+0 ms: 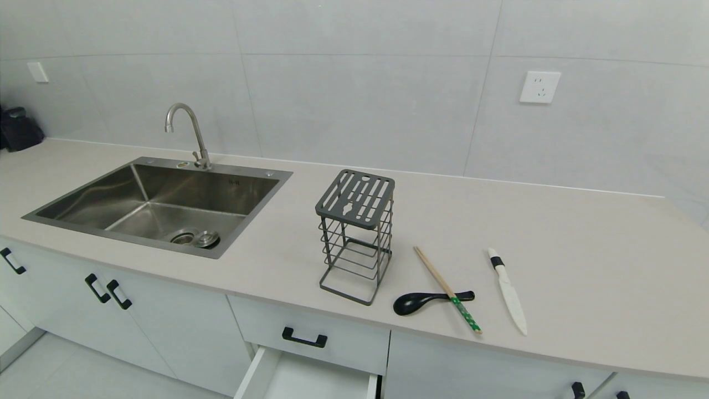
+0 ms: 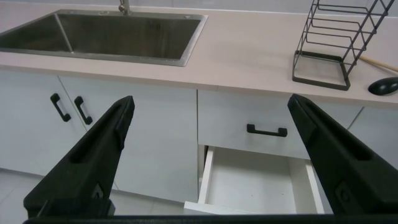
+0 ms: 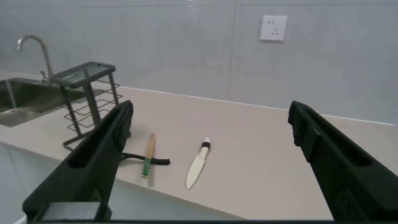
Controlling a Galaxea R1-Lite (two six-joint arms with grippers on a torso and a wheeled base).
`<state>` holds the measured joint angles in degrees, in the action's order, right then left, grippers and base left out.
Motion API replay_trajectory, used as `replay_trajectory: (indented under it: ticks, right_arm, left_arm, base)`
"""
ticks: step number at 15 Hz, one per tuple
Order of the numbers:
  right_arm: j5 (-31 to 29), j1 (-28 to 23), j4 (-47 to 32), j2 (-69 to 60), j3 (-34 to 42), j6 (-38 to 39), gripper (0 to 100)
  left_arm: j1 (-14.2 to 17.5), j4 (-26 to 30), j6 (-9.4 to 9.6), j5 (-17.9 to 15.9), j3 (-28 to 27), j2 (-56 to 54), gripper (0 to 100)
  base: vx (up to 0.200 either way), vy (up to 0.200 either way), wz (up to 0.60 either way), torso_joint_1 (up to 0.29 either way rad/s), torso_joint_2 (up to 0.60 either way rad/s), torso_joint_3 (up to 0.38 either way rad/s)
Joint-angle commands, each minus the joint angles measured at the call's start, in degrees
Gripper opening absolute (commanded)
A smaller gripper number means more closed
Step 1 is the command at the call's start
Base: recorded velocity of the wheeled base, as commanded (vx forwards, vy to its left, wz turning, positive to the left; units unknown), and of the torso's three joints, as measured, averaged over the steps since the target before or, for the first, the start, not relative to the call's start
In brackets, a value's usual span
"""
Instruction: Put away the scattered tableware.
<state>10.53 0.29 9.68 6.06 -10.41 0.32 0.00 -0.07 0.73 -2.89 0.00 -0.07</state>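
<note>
Wide-spread black fingers of the left gripper [image 2: 210, 102] are seen closest in the left wrist view, with nothing held between them. Beyond them a white drawer [image 2: 255, 180] is pulled out under the countertop [image 2: 249, 56]. The right gripper [image 3: 211, 109] is likewise spread apart and empty in the right wrist view, raised before the counter where the tableware lies.

In the head view, the scattered pieces are found at the lower right of the frame, near the counter's front edge. A black spoon [image 1: 426, 302] is laid flat with its bowl to the left. A pair of wooden chopsticks [image 1: 447, 289] is laid diagonally across the spoon's handle, touching it, the green-patterned end nearest the bottom of the frame. A white knife [image 1: 507, 291] with a dark band is set just to the right, apart from the chopsticks. A dark wire rack [image 1: 356, 235] with a slotted top is stood upright at centre frame, left of the spoon and not touching it. A steel sink [image 1: 251, 215] and curved faucet [image 1: 198, 138] are placed at the left, and a wall socket [image 1: 539, 87] is fixed at the upper right.
</note>
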Motion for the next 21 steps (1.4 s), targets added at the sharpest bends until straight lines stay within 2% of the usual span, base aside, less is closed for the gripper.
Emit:
replay_trajectory:
  ticks: [1, 4, 6, 8, 12, 15, 18, 21]
  right_arm:
    - [5.1, 0.5, -4.3, 14.6, -7.7, -1.3, 100]
    - [7.5, 1.4, -11.4, 23.1, -7.7, -6.4, 100]
    - [7.9, 4.4, -11.8, 30.8, -8.0, -8.1, 100]
    - [7.9, 5.0, -11.1, 37.4, -9.5, -8.1, 100]
    - [7.4, 5.1, -8.0, 52.2, -15.5, -11.3, 100]
    - [7.7, 5.3, -0.2, 65.0, -16.6, -13.0, 100]
    - [7.7, 10.0, 2.4, 70.5, -17.1, -12.7, 100]
    - [7.7, 10.5, 5.2, 75.4, -18.6, -12.6, 100]
  left_arm:
    - [0.0, 0.0, -0.03, 0.0, 0.0, 0.1, 100]
    - [0.0, 0.0, 0.06, 0.0, 0.0, 0.1, 100]
    - [0.0, 0.0, -0.03, 0.0, 0.0, 0.1, 100]
    - [0.0, 0.0, -0.03, 0.0, 0.0, 0.1, 100]
    - [0.0, 0.0, 0.06, 0.0, 0.0, 0.1, 100]
    - [0.0, 0.0, -0.03, 0.0, 0.0, 0.1, 100]
    - [0.0, 0.0, -0.03, 0.0, 0.0, 0.1, 100]
    - [0.0, 0.0, -0.03, 0.0, 0.0, 0.1, 100]
  base:
    - [0.000, 0.000, 0.00, 0.000, 0.00, 0.000]
    - [0.000, 0.000, 0.00, 0.000, 0.00, 0.000]
    - [0.000, 0.000, 0.00, 0.000, 0.00, 0.000]
    - [0.000, 0.000, 0.00, 0.000, 0.00, 0.000]
    - [0.000, 0.000, 0.00, 0.000, 0.00, 0.000]
    - [0.000, 0.000, 0.00, 0.000, 0.00, 0.000]
    - [0.000, 0.000, 0.00, 0.000, 0.00, 0.000]
    - [0.000, 0.000, 0.00, 0.000, 0.00, 0.000]
